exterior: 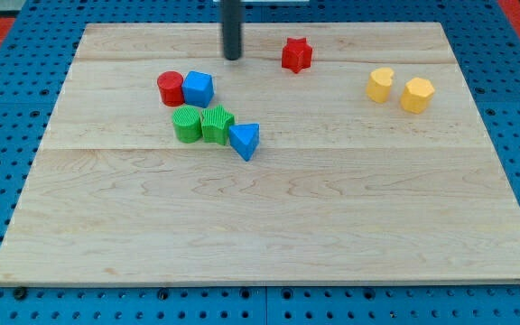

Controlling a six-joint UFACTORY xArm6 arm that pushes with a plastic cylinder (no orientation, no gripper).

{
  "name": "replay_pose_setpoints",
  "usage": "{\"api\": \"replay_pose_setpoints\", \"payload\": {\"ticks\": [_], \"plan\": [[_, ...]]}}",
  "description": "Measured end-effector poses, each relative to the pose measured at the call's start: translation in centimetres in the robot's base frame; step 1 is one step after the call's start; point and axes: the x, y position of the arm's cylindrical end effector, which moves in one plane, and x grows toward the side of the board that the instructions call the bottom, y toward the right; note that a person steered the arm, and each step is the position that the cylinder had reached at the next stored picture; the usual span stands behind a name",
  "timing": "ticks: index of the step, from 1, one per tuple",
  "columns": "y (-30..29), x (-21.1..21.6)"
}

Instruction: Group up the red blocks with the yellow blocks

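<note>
My tip (233,58) rests on the board near the view's top, left of the red star block (296,55) and up-right of the red cylinder (170,88). It touches no block. The red cylinder sits against a blue cube (199,88) on its right. Two yellow blocks stand close together at the view's right: a yellow heart-shaped block and a yellow hexagonal block (416,95). The red star is well to the left of them.
Below the red cylinder lie a green cylinder (187,124), a green ridged block (216,124) and a blue triangular block (245,141), touching in a row. The wooden board (269,226) lies on a blue pegboard table.
</note>
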Motion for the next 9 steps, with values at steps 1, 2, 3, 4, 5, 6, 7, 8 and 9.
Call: {"api": "replay_pose_setpoints", "payload": {"ticks": [1, 2, 3, 4, 5, 6, 7, 8, 9], "plan": [[-3.2, 5.7], [-0.3, 9.4], [2.8, 9.4], [1.5, 9.0], [-2.2, 9.1], [-6.1, 11.0], [-9.5, 13.9], [-9.5, 20.8], [-9.6, 21.3]]}}
